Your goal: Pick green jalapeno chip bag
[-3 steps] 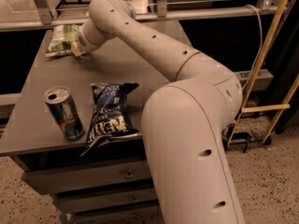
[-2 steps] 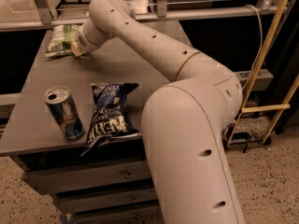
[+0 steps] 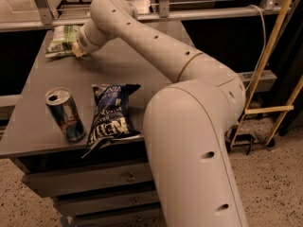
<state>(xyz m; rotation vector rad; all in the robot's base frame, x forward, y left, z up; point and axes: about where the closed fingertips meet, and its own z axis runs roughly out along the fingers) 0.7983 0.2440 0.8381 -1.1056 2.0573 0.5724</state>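
The green jalapeno chip bag (image 3: 60,39) lies at the far left corner of the grey table (image 3: 123,65), crinkly, with a pale label panel. My gripper (image 3: 77,49) is at the end of the long beige arm (image 3: 142,37), low over the table and right against the bag's right edge. A pale finger of the gripper shows below the wrist, against the bag's right edge. The arm reaches from the lower right across the table to the far left.
A dark blue chip bag (image 3: 111,117) with white lettering lies near the table's front edge. An open blue drink can (image 3: 65,114) stands upright to its left. A metal rail (image 3: 156,16) runs behind the table. Drawers sit below the tabletop.
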